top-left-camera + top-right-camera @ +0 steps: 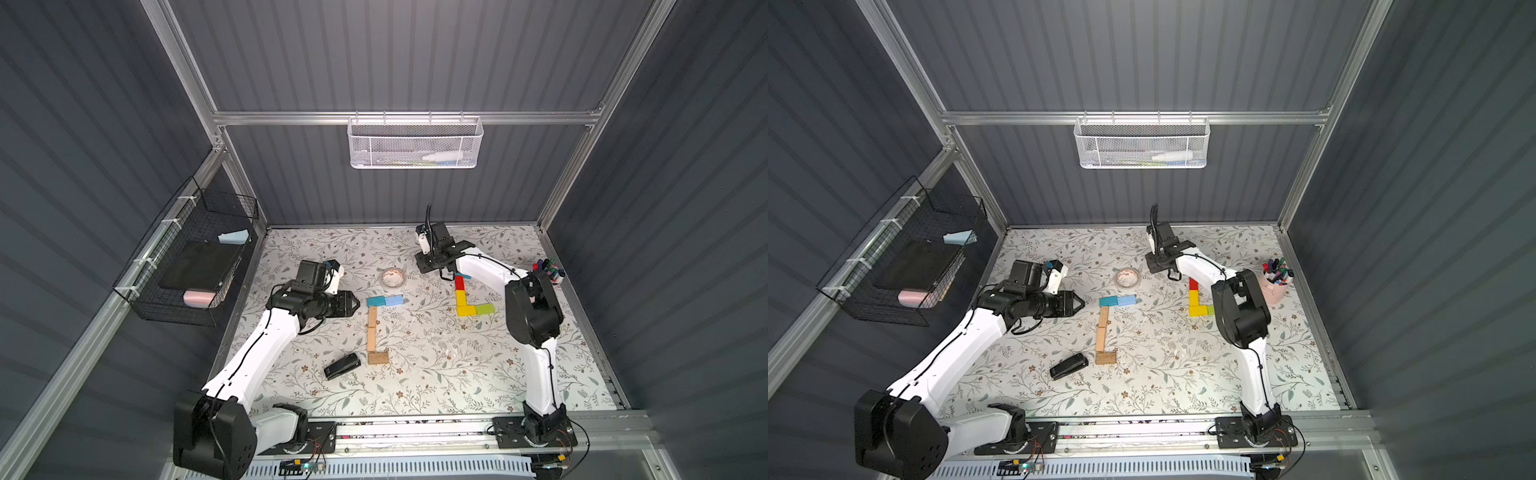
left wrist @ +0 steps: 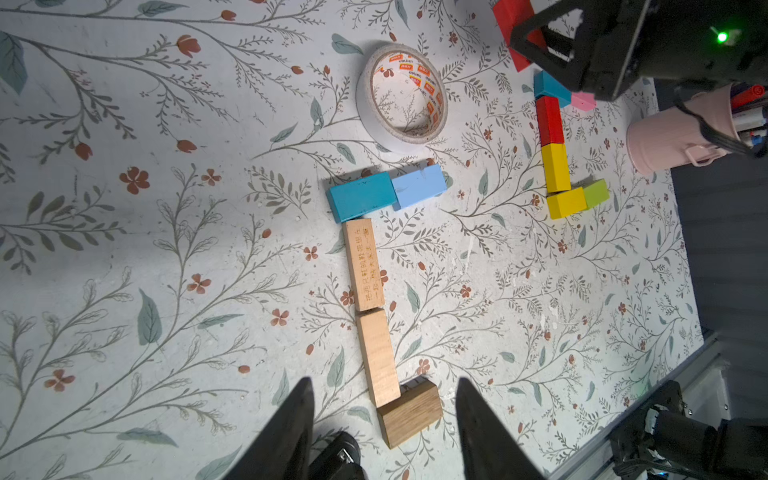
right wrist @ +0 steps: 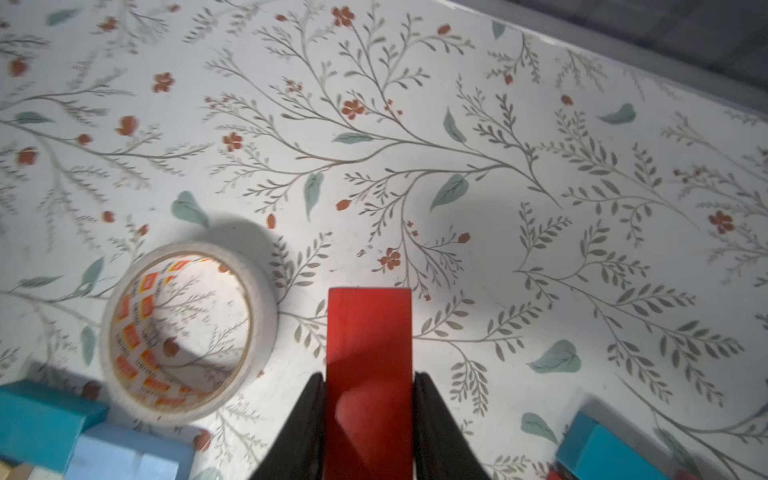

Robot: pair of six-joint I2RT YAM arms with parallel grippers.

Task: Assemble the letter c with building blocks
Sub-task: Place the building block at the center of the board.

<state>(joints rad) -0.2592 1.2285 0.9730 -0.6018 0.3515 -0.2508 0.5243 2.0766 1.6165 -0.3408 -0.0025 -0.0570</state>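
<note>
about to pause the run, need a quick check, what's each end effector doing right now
left end effector: open, holding nothing
right end effector: closed on a red block

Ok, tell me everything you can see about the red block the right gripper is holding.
The red block is a glossy, painted-looking rectangular piece with a light reflection on its face. The right gripper's black fingers clamp its two long sides, and its far end sticks out past their tips. It is beside the tape roll, apart from it; whether it rests on the table is unclear.
</note>
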